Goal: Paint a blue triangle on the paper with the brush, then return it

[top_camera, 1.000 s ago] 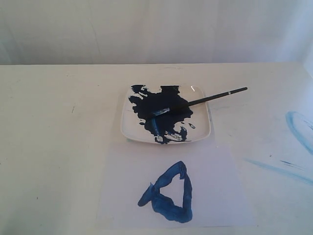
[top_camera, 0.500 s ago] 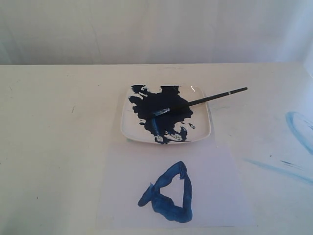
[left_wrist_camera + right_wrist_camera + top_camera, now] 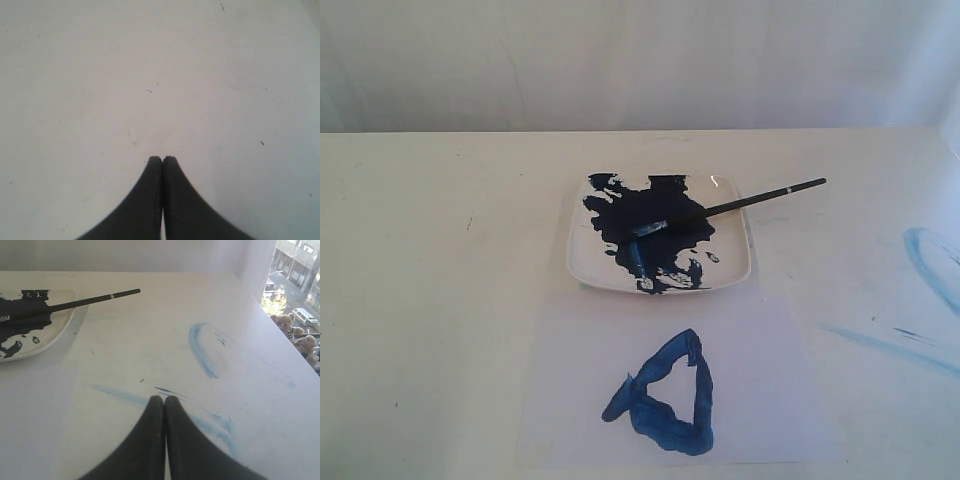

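A thick dark-blue triangle (image 3: 666, 400) is painted on the whitish paper (image 3: 760, 380) at the table's front. Behind the paper, the black-handled brush (image 3: 740, 204) rests across the square white plate (image 3: 732, 268), its blue-stained tip in the navy paint splash (image 3: 650, 225) and its handle end sticking out past the plate's right rim. The right wrist view also shows the brush (image 3: 95, 299) and the plate (image 3: 55, 337). Neither arm appears in the exterior view. My left gripper (image 3: 162, 159) is shut and empty over bare table. My right gripper (image 3: 164, 399) is shut and empty, well away from the brush.
Faint light-blue streaks (image 3: 930, 262) mark the table on the right, also seen as streaks (image 3: 202, 350) beyond my right gripper. The table's right edge (image 3: 280, 335) lies near a window.
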`<action>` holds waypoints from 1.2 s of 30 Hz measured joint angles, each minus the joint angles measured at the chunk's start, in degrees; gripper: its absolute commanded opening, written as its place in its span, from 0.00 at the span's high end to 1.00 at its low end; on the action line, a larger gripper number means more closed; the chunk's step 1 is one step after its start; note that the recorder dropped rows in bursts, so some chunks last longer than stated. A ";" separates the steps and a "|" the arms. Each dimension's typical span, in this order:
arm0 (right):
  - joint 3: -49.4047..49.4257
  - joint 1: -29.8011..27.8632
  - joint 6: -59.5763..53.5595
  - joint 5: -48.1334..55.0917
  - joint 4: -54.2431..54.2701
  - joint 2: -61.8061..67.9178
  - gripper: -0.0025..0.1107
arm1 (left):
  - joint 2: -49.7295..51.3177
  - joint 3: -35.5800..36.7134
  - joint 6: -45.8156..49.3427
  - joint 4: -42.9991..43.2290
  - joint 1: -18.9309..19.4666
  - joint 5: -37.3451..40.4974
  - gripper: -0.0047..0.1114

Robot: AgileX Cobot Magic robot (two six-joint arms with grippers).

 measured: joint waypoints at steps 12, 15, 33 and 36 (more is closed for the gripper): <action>0.00 0.00 0.58 0.00 0.00 0.00 0.98 | 0.00 0.00 0.00 0.00 0.00 0.00 0.96; 0.00 0.00 0.85 0.00 0.00 0.00 0.98 | 0.00 0.00 0.00 0.00 0.00 0.00 0.96; 0.00 0.00 1.06 0.00 0.00 0.00 0.98 | 0.00 0.00 0.00 0.00 0.00 0.00 0.96; 0.00 0.00 1.06 0.00 0.00 0.00 0.98 | 0.00 0.00 0.00 0.00 0.00 0.00 0.96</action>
